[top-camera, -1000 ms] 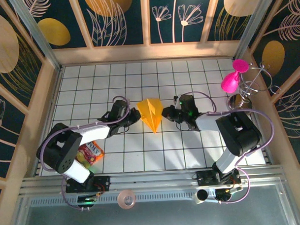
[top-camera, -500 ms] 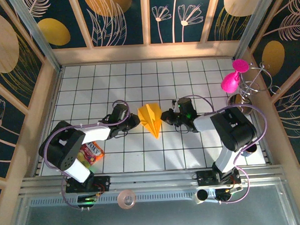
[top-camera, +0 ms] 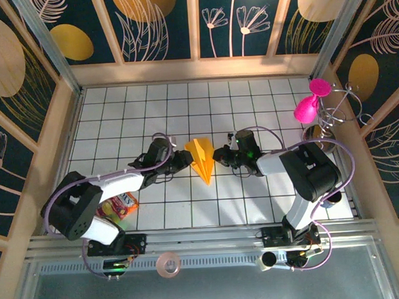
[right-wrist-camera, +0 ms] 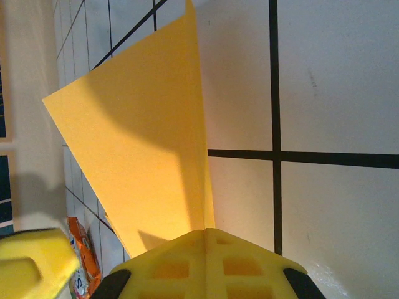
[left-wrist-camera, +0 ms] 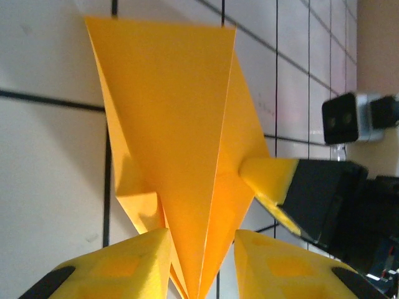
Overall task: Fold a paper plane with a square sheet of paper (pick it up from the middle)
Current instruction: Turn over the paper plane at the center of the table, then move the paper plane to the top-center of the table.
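Note:
The orange-yellow paper plane (top-camera: 201, 158) sits mid-table as a narrow folded dart, tip pointing toward the near edge. My right gripper (top-camera: 217, 155) comes at it from the right. In the right wrist view this gripper (right-wrist-camera: 206, 232) is shut on the folded edge of the paper plane (right-wrist-camera: 143, 143). My left gripper (top-camera: 185, 158) is on the left side. In the left wrist view the left gripper (left-wrist-camera: 201, 240) is open, with the paper plane (left-wrist-camera: 181, 124) running loosely between its fingers. The right fingertips pinch the plane's right edge.
A multicoloured snack packet (top-camera: 118, 205) lies beside the left arm. A pink balloon-like figure (top-camera: 307, 108) on a wire stand is at the right wall. A tape roll (top-camera: 168, 264) rests on the near rail. Wooden walls enclose the tiled table (top-camera: 254, 206).
The left gripper has opened off the paper plane. The plane now looks narrower, folded closer together, and has shifted slightly. The right gripper stays shut on it.

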{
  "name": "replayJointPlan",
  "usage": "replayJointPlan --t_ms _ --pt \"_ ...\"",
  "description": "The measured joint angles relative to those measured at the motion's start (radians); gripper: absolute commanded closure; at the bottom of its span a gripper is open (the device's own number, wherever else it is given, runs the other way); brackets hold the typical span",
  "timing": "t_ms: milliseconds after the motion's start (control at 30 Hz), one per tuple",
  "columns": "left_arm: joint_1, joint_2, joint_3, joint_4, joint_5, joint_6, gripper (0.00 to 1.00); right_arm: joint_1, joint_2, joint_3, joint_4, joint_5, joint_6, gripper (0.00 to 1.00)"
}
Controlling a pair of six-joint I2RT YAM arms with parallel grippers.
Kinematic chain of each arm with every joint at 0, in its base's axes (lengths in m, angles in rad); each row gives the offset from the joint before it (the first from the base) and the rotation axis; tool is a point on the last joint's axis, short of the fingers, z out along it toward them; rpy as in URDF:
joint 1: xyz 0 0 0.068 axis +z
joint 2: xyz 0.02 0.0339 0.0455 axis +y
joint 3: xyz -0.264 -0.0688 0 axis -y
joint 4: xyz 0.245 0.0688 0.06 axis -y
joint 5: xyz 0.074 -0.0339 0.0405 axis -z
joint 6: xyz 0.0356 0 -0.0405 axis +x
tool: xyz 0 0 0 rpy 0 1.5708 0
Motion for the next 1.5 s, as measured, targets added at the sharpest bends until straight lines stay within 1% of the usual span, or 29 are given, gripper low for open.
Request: replayJointPlan --t_ms 200,367,567,633,800,933,1133,1333,1500 --pt "-0.021 0.079 0.0 0.016 0.039 -0.019 0.74 0.001 0.0 0.0 0.0 0.0 0.0 1.0" --pt "-0.021 0.113 0.011 0.019 0.054 -0.019 0.71 0.001 0.0 0.0 0.0 0.0 0.0 1.0" --pt "-0.021 0.127 0.013 0.048 0.081 -0.029 0.78 0.001 0.0 0.0 0.0 0.0 0.0 1.0" --pt "-0.024 0.128 0.013 0.062 0.089 -0.034 0.78 0.001 0.0 0.0 0.0 0.0 0.0 1.0" --pt "-0.031 0.134 0.014 0.072 0.101 -0.038 0.73 0.001 0.0 0.0 0.0 0.0 0.0 1.0" --pt "-0.047 0.157 0.032 0.066 0.101 -0.039 0.65 0.001 0.0 0.0 0.0 0.0 0.0 1.0" --pt "-0.076 0.174 0.076 0.059 0.097 -0.037 0.6 0.003 0.0 0.0 0.0 -0.016 0.0 1.0" --pt "-0.092 0.198 0.099 0.029 0.071 -0.035 0.59 0.019 0.0 0.007 -0.001 -0.027 -0.001 1.0" --pt "-0.101 0.202 0.126 -0.035 0.029 -0.025 0.62 0.02 -0.003 0.014 0.0 -0.027 -0.001 1.0"
